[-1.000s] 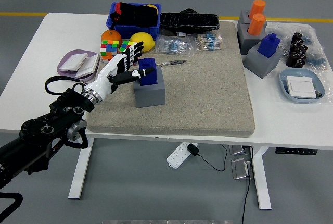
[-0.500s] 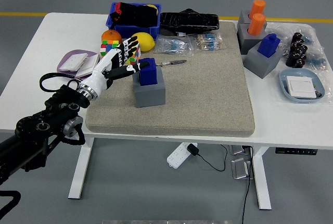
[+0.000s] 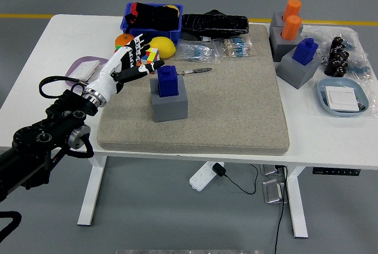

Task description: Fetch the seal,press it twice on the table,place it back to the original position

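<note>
A blue seal [image 3: 168, 80] stands upright in its grey block holder [image 3: 170, 104] on the beige mat [image 3: 236, 106]. My left hand [image 3: 129, 65], white with black joints, hovers a little left of the seal with its fingers spread, apart from it and holding nothing. Its thumb points toward the seal. A second blue seal [image 3: 305, 51] sits in another grey holder [image 3: 298, 68] at the right. My right arm is out of the picture.
Behind my hand lie a colour cube [image 3: 150, 58], an orange [image 3: 123, 41] and a lemon [image 3: 161, 46]. A blue bin [image 3: 152, 22], black bag [image 3: 214, 25], small packets [image 3: 218, 49], a pen-like tool [image 3: 195, 72], orange cylinders [image 3: 291, 18], a purple dish [image 3: 82, 68] and a blue tray [image 3: 344, 97] surround the mat.
My left hand has drawn back from the seal, moving left and away toward the colour cube. The seal stays in its holder.
</note>
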Tool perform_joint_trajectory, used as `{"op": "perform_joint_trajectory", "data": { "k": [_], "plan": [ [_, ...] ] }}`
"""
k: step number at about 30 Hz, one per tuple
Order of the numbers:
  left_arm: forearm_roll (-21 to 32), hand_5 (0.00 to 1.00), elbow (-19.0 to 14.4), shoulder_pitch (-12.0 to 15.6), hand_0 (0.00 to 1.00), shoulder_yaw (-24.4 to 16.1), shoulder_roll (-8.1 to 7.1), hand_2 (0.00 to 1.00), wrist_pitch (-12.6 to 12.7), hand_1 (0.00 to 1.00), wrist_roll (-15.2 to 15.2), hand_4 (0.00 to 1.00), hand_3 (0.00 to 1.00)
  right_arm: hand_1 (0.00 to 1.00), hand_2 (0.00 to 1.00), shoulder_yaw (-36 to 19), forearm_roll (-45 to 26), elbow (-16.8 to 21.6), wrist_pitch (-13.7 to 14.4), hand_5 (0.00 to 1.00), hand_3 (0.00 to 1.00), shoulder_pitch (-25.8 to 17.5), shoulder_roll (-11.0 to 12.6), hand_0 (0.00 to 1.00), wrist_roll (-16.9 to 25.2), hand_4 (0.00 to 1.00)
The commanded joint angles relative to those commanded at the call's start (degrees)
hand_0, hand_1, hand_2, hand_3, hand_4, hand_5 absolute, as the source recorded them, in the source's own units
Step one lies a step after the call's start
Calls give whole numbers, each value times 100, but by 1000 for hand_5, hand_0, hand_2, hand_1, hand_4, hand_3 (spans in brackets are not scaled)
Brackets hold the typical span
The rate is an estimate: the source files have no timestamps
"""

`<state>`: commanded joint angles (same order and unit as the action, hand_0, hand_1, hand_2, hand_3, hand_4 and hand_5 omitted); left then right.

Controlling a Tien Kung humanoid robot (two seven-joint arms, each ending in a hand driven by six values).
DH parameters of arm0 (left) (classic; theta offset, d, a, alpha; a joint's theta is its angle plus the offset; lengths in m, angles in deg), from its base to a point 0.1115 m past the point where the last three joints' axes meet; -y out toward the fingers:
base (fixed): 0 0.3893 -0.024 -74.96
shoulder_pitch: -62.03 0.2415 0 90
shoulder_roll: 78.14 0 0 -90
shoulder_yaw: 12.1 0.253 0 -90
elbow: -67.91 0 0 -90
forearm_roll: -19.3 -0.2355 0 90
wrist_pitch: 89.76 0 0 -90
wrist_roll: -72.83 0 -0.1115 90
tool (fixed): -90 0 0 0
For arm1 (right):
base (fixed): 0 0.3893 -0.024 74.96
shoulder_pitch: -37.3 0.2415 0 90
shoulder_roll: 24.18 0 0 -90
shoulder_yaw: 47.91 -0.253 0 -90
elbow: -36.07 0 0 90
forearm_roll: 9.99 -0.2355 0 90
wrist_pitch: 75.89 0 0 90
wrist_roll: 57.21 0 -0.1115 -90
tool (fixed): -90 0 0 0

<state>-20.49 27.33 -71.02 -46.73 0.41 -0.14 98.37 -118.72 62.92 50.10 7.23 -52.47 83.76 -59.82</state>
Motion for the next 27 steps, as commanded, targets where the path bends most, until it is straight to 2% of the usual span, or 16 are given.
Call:
{"op": "perform_joint_trajectory", "data": {
  "k": [20,27],
  "plan": [
    [-18,369,130,-37,998,-410,-156,998,0,998,-8,998,998,674,647,4,-5,2,-1,485,615,-20,-16,767,-4,796],
    [-16,366,250,-49,998,-536,-269,998,1,998,-13,998,998,675,647,-28,-4,1,2,486,615,-18,-13,767,-5,796]
  ]
}}
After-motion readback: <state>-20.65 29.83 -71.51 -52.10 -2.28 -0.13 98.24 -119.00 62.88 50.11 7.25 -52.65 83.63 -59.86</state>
